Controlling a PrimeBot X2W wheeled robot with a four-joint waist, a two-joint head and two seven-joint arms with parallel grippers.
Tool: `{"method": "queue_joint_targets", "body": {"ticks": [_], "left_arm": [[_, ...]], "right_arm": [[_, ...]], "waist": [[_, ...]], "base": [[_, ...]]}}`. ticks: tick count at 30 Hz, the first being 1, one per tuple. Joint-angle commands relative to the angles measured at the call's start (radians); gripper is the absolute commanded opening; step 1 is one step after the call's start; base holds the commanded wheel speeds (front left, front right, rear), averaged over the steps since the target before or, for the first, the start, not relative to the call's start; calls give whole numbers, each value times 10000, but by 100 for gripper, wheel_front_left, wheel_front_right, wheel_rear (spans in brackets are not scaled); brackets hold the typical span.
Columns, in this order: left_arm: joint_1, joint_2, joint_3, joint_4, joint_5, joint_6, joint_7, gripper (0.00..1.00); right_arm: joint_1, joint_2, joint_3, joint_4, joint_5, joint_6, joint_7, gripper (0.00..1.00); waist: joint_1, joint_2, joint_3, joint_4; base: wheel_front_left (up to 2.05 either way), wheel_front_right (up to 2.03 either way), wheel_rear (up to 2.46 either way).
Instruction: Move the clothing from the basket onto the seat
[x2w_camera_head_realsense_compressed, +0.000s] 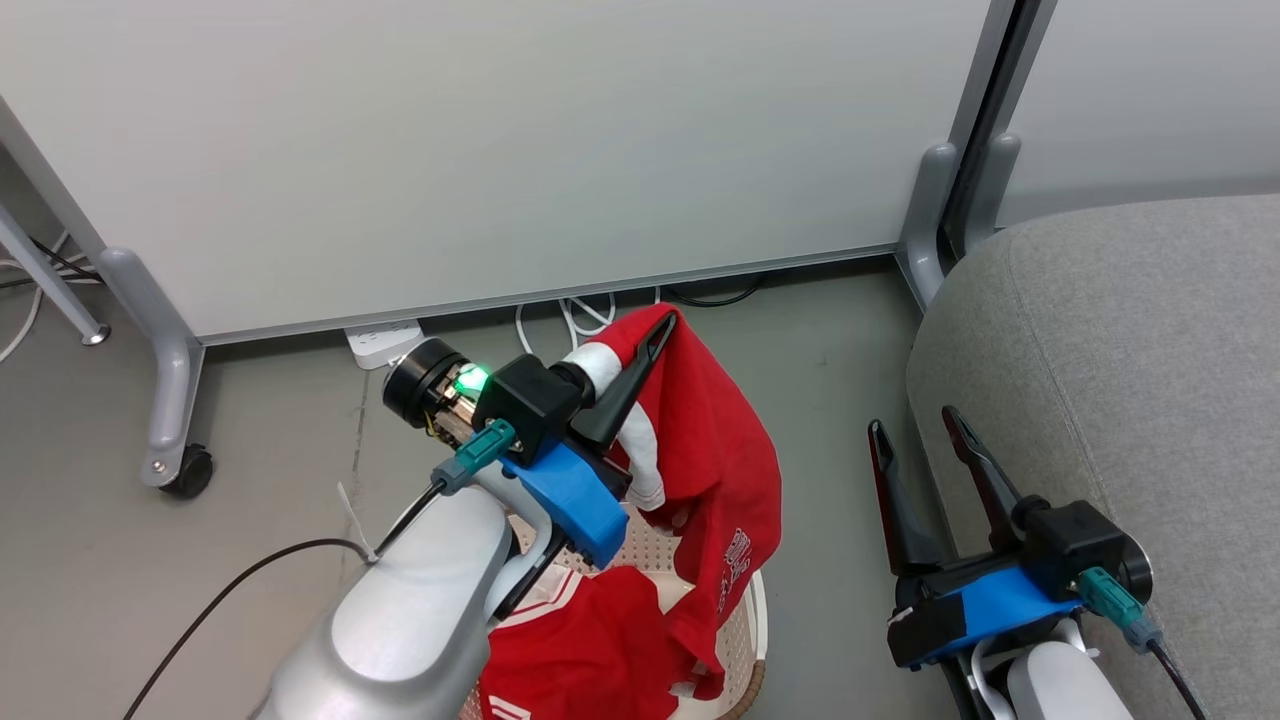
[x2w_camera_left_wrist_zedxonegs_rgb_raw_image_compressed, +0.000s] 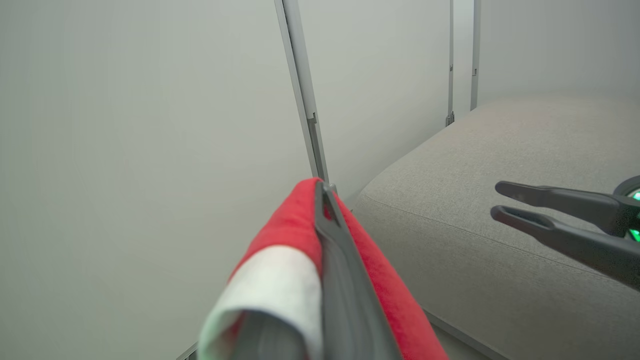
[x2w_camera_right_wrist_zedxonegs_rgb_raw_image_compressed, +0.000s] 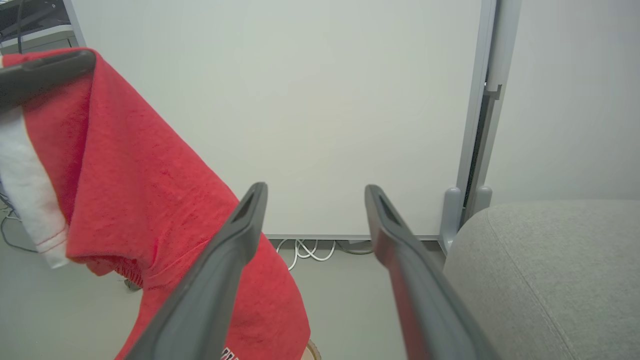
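Note:
My left gripper (x2w_camera_head_realsense_compressed: 662, 325) is shut on a red garment with white panels (x2w_camera_head_realsense_compressed: 720, 460), lifted so it hangs down over the cream basket (x2w_camera_head_realsense_compressed: 752, 640). In the left wrist view the red and white cloth (x2w_camera_left_wrist_zedxonegs_rgb_raw_image_compressed: 290, 250) drapes over my fingers (x2w_camera_left_wrist_zedxonegs_rgb_raw_image_compressed: 340, 260). A second red garment with white stripe trim (x2w_camera_head_realsense_compressed: 580, 650) lies in the basket. The grey seat (x2w_camera_head_realsense_compressed: 1130, 380) stands to the right. My right gripper (x2w_camera_head_realsense_compressed: 912, 418) is open and empty, beside the seat's left edge; in its own view its fingers (x2w_camera_right_wrist_zedxonegs_rgb_raw_image_compressed: 235, 240) frame the white panel between the hanging garment (x2w_camera_right_wrist_zedxonegs_rgb_raw_image_compressed: 145, 190) and the seat (x2w_camera_right_wrist_zedxonegs_rgb_raw_image_compressed: 550, 270).
A white partition panel (x2w_camera_head_realsense_compressed: 500, 150) on grey wheeled feet (x2w_camera_head_realsense_compressed: 170, 440) stands behind the basket. A power strip (x2w_camera_head_realsense_compressed: 380, 340) and white cables (x2w_camera_head_realsense_compressed: 580, 315) lie at its base. A grey post (x2w_camera_head_realsense_compressed: 940, 210) stands between the panel and the seat. Bare floor (x2w_camera_head_realsense_compressed: 830, 400) separates basket and seat.

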Motion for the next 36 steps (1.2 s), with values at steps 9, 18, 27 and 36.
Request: {"method": "queue_joint_targets", "body": {"ticks": [9,18,27,36], "left_arm": [[191,44,-89,15,-46,-41,-31,0],[118,-19,-119,0,-9,-43,-31,0],[59,-149,-178,-82,60,-42,-31,0],[-124,-274,-392,-126,37,-42,-31,0]], "right_arm": [[-48,-27,461,-209,-44,-5,-6,100],[-575,-27,1635,-156,-298,-7,-6,100],[-1742,-30,2793,586,-386,-7,-6,100],[-2917,-27,3359,2287,-429,-7,-5,100]], "waist": [[1,0,25,13],[1,0,100,47],[1,0,357,193],[1,0,556,434]], "base": [[0,0,0],[0,0,0],[0,0,0],[0,0,0]]}}
